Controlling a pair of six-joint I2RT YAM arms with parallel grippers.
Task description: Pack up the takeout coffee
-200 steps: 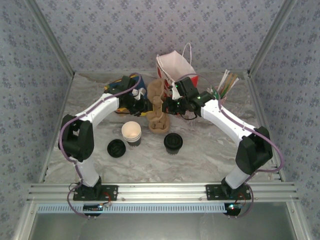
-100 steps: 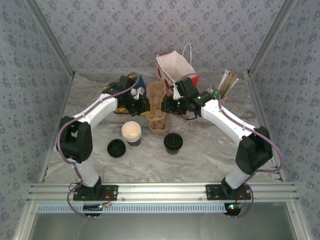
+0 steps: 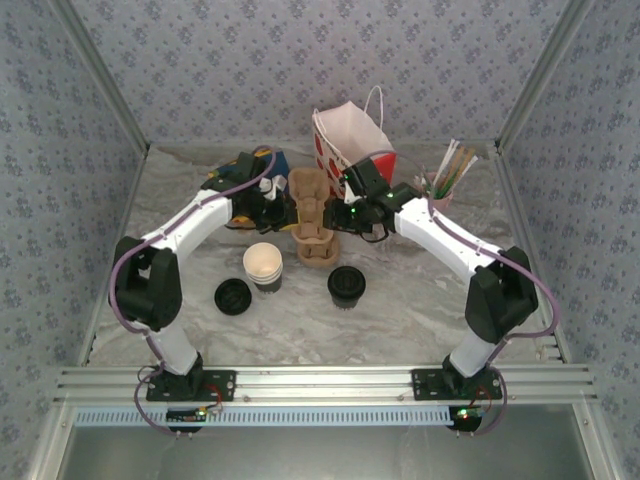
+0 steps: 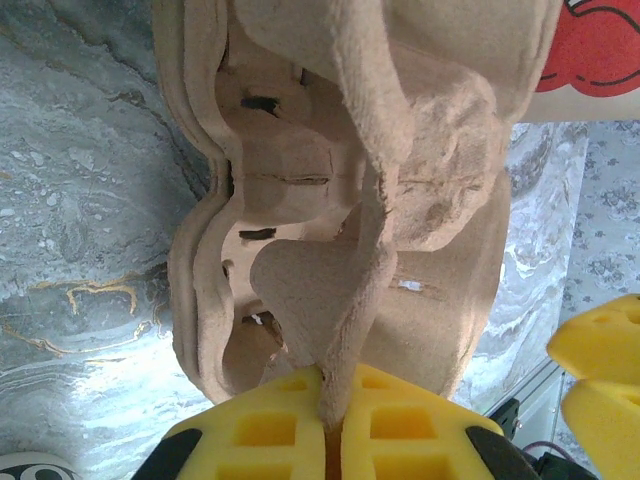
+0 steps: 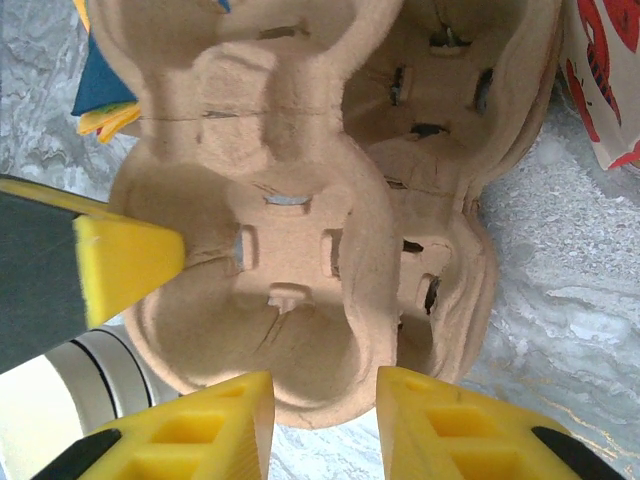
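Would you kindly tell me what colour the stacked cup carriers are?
The cup carriers are light brown, clearest in the right wrist view.

Left arm reaches toward 1 o'clock, left gripper point(image 4: 333, 418) pinched tight on carrier point(image 4: 300, 190). Right arm reaches toward 11 o'clock, right gripper point(image 5: 325, 405) jaws parted.

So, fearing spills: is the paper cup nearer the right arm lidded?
Lidded: a round black plastic lid covers that small paper cup.

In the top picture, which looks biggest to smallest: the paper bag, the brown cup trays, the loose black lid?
Largest: paper bag
Middle: brown cup trays, partly hidden by the arms
Smallest: loose black lid
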